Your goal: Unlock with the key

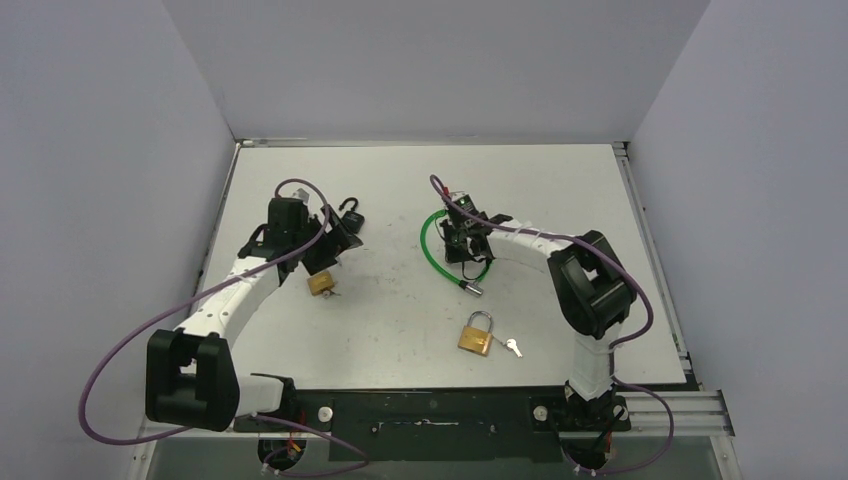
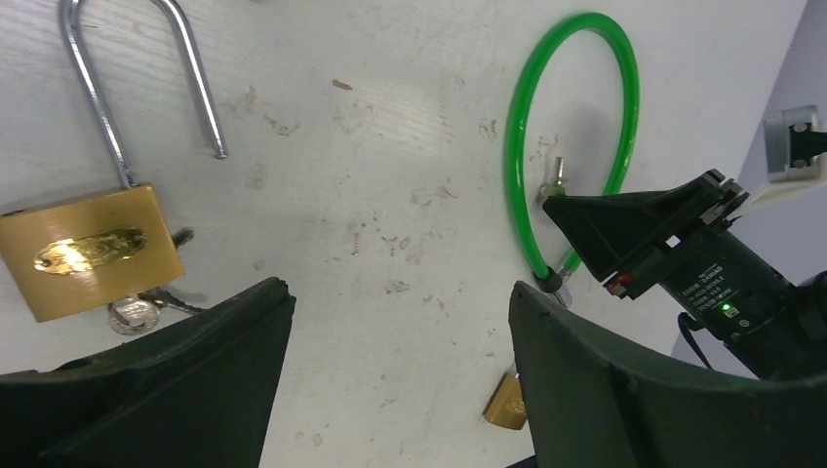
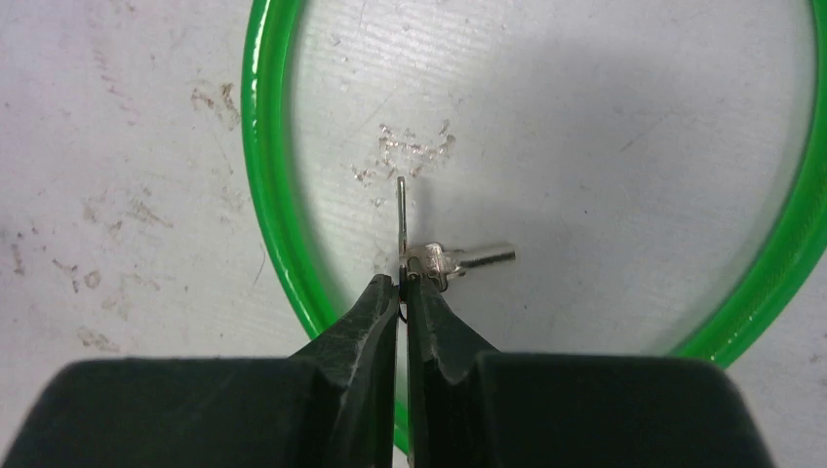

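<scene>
Top view: two brass padlocks, the left padlock point(image 1: 320, 283) beside the left claw point(image 1: 335, 240) and the front padlock point(image 1: 477, 333), plus one black padlock point(image 1: 350, 212) and one green cable point(image 1: 425, 250).

Left wrist: the left claw gapes wide, holding nothing (the left padlock's oval stamp is lost in glare).

Right wrist: the right claw point(image 3: 403, 283) is pinched tight on one slim silver key point(image 3: 401, 210), upright inside the cable loop. A second key point(image 3: 473, 257) juts sideways, touching it.

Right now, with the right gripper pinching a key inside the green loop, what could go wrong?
The right gripper holds the key only at its tips, so it may twist or slip. The second key beside it could catch the green cable on lifting. The left gripper is open, bracing no lock.
</scene>
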### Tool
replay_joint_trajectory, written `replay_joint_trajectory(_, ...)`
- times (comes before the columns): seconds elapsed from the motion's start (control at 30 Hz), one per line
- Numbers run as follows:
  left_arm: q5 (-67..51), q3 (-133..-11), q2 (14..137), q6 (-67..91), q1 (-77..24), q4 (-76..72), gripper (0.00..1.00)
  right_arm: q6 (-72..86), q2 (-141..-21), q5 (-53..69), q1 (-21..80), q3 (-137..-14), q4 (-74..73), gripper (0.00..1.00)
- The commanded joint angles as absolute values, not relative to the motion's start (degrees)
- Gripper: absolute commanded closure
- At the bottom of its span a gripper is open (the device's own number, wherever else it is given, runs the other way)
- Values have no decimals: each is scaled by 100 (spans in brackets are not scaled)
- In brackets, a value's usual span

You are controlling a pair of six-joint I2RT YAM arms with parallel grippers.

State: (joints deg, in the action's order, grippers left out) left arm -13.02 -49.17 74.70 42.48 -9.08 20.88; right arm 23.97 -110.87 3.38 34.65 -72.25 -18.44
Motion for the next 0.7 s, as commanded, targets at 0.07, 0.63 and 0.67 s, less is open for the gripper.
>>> replay_joint_trajectory(0.07,-1817,-4692,7085,4880,-1135,929,19,2305,-9858,816,3476,-6587,-629,100)
replay_joint_trajectory(0.63,-2804,-4581,7143,5924,-2313,-2409,9,2280,-7789,3467,3536,-5837,676,100)
replay_joint_trajectory(0.67,-2823,-4606,7173,5946,-2371,-2509,9,2311,-7754,3541,3552,-5850,674,100)
